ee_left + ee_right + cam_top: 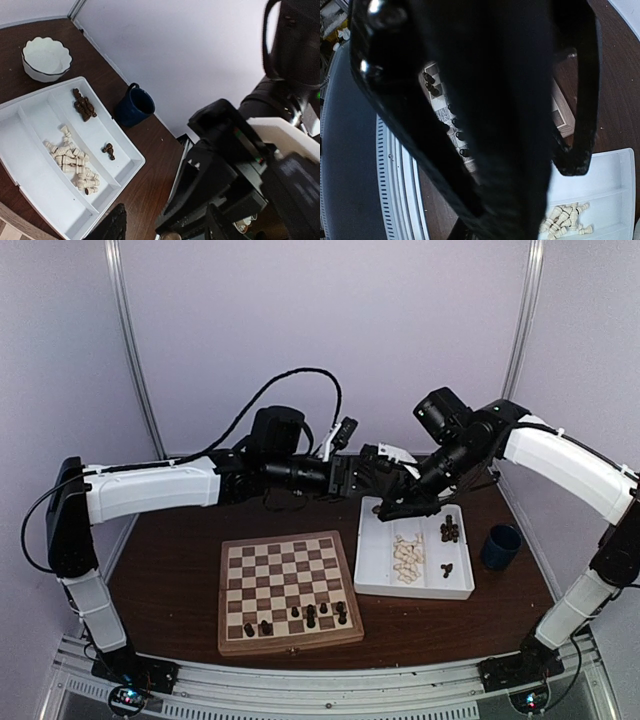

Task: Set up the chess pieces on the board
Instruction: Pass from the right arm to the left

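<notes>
Board [290, 641]: below and left of both grippers, toward the arm bases. A few dark pieces [310, 615] stand on its near rows.
Left gripper [373, 488]: fingers apart, right gripper [400, 506] just beside it. It holds nothing.
Right gripper: closed, contents hidden.
White tray [375, 552]: under both grippers. It holds cream pieces [407, 558] and loose dark pieces [450, 530].
Blue cup [500, 545]: right of both grippers.
</notes>
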Robot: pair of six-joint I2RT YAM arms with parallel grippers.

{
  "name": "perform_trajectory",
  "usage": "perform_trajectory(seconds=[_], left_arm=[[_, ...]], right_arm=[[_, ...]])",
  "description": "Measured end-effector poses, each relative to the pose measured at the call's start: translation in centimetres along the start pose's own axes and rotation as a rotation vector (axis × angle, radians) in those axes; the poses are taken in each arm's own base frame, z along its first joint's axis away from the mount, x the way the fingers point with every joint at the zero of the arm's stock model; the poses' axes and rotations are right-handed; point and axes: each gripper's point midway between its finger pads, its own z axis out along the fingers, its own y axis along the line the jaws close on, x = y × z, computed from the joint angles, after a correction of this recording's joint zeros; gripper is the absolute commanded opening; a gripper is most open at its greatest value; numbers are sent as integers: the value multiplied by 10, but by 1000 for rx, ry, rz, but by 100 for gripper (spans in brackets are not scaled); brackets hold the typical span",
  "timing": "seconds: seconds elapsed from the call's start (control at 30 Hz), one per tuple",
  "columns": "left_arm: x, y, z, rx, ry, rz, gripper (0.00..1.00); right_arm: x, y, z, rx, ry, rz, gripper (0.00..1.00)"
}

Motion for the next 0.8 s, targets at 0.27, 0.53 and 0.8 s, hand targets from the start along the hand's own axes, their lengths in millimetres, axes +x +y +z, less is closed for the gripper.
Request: perform_trajectory(seconds=[0.27,0.53,0.8], left_arm=[[29,18,7,-37,122,-118,45],[35,14,6,-26,163,-152,39],[39,15,7,-16,180,-174,31]], right_arm=[[6,-6,7,104,82,-65,13],[0,-11,3,179,103,-111,14],[3,-3,7,179,140,-158,15]])
